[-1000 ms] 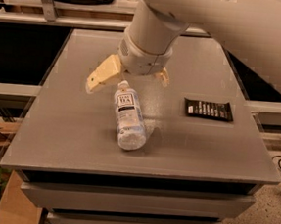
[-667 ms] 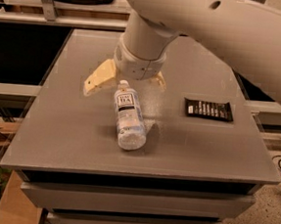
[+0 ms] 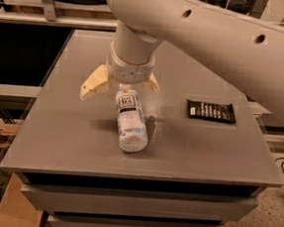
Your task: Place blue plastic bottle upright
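Note:
The blue plastic bottle (image 3: pixel 130 118) lies on its side on the grey table (image 3: pixel 70 134). Its white cap end points away, toward the gripper, and its base points toward the front edge. My gripper (image 3: pixel 120 89) hangs from the large white arm, right over the bottle's cap end. It is open, with one cream finger (image 3: pixel 94 83) to the left of the cap and the other (image 3: pixel 152 81) to the right. The fingers straddle the neck and are not closed on it.
A flat black snack wrapper (image 3: pixel 211 111) lies on the table to the right of the bottle. The white arm (image 3: pixel 228 38) spans the upper right. The table's front edge (image 3: pixel 136 174) is close to the bottle's base. Shelving stands behind.
The gripper has come down and shifted slightly left and forward, closer around the bottle's cap end. The bottle and wrapper have not moved.

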`<act>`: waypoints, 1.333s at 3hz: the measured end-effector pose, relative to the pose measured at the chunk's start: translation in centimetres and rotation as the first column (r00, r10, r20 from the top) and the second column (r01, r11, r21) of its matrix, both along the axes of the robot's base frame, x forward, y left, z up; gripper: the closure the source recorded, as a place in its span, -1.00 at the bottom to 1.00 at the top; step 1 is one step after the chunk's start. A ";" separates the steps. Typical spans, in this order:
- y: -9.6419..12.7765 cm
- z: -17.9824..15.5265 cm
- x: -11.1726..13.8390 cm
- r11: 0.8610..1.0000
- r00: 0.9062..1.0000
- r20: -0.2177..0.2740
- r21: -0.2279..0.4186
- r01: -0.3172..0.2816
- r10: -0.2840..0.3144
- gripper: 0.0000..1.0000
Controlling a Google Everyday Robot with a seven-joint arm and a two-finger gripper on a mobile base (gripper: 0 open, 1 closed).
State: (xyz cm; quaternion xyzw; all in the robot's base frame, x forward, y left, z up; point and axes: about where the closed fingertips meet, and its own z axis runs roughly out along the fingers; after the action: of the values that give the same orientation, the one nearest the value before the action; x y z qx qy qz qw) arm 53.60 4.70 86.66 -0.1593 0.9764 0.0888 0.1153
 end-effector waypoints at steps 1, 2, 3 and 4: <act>0.4 -1.2 0.3 1.000 1.000 -0.021 -0.009 0.011 -0.011 -1.00; 0.5 -2.3 0.2 1.000 0.999 -0.037 -0.002 0.019 -0.020 -0.62; 0.5 -3.0 0.0 0.999 0.999 -0.051 0.029 0.020 -0.019 -0.17; 0.6 -3.0 -0.1 0.999 0.999 -0.052 0.052 0.011 -0.009 0.30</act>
State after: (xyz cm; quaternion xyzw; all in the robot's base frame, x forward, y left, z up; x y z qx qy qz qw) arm 53.46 5.30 83.66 -0.1489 0.9773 0.1177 0.0944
